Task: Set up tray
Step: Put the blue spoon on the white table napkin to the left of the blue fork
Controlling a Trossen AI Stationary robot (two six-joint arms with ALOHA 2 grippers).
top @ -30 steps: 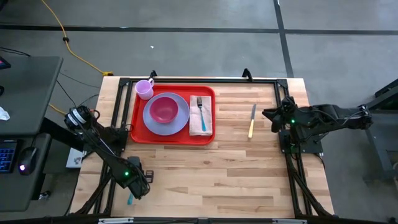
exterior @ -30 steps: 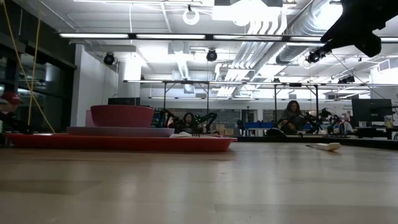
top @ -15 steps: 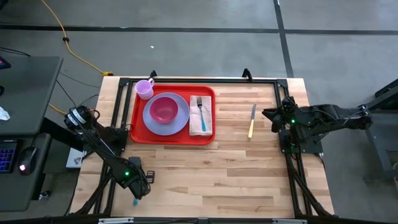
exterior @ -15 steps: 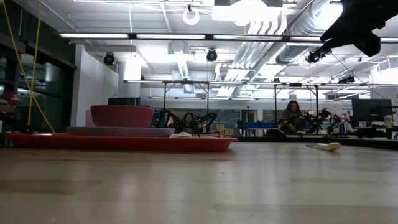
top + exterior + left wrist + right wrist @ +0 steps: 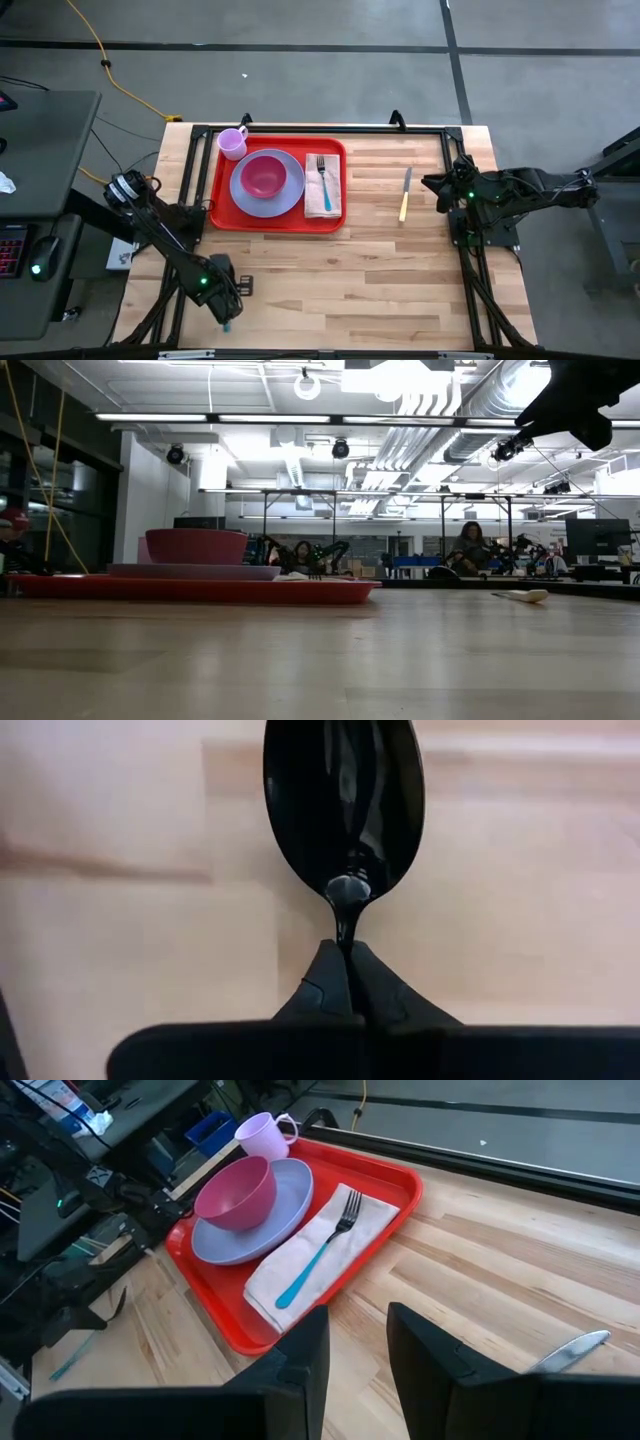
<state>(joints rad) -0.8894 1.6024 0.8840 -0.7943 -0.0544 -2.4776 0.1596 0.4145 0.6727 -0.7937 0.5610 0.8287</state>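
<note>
The left gripper (image 5: 348,982), low over the bench's (image 5: 330,280) near-left corner, has its jaws pinching a spoon (image 5: 344,805) by the neck, likely to carry it to the tray (image 5: 222,180) at the far left. The right gripper (image 5: 357,1342) waits at the right edge, jaws spread, empty.

— Which colours are seen on the red tray (image 5: 222,195)?
— A lavender plate (image 5: 290,196), a magenta bowl (image 5: 262,176), a lilac mug (image 5: 233,143) — and a teal-handled fork (image 5: 318,1251) on a cream napkin (image 5: 277,1281).
</note>
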